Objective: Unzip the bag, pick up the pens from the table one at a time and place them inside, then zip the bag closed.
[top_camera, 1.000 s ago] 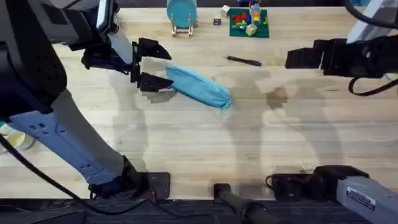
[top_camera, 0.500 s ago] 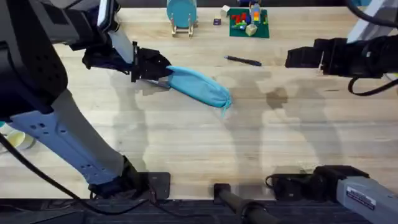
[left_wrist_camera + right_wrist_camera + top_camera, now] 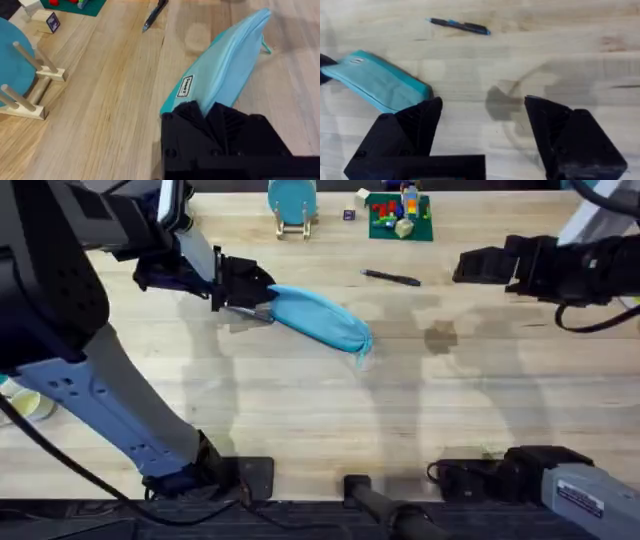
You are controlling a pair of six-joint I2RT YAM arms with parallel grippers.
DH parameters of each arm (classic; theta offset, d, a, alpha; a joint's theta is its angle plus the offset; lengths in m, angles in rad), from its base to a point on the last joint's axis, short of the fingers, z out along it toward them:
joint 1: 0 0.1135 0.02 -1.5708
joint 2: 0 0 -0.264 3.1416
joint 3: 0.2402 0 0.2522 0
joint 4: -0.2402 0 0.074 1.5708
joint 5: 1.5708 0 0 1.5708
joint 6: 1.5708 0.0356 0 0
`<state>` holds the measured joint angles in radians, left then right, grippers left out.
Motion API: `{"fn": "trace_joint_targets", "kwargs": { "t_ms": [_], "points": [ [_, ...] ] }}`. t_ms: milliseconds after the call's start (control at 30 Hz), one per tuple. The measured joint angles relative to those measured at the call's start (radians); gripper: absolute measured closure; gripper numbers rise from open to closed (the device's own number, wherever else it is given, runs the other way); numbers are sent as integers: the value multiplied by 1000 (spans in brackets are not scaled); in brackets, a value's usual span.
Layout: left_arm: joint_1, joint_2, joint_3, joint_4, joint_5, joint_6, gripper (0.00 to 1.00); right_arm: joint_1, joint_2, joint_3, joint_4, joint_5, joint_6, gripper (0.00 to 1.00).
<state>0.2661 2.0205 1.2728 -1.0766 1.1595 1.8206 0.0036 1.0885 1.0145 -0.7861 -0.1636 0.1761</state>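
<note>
While clamped on the near end of the bag (image 3: 318, 318) lying slantwise mid-table (image 3: 300, 410) with the left gripper (image 3: 243, 293), still at the unzipping step: next, bring the wide-open right gripper (image 3: 482, 117) to the zipper pull, black pen (image 3: 392, 277) waiting beyond.

The pale wooden worktop (image 3: 300, 410) carries the turquoise bag (image 3: 318, 319), a black pen (image 3: 391, 277), a teal disc on its stand (image 3: 292, 202) and a green tray of toys (image 3: 399, 216).

Pen (image 3: 391, 277) behind bag (image 3: 320, 318) (well apart)
</note>
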Motion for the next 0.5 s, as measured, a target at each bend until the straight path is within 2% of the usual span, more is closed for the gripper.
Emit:
{"fn": "trace_joint_targets", "kwargs": {
  "t_ms": [233, 367, 500],
  "points": [
    [-1, 0, 0, 7, 0, 0, 957, 28, 0, 0, -25, -55, 4, 5],
    [-2, 0, 0, 19, 0, -4, 957, 120, 0, 0, -29, -42, 26, 5],
    [-4, 0, 0, 25, 0, -4, 957, 252, 0, 0, -31, 36, 91, 4]
  ]
}}
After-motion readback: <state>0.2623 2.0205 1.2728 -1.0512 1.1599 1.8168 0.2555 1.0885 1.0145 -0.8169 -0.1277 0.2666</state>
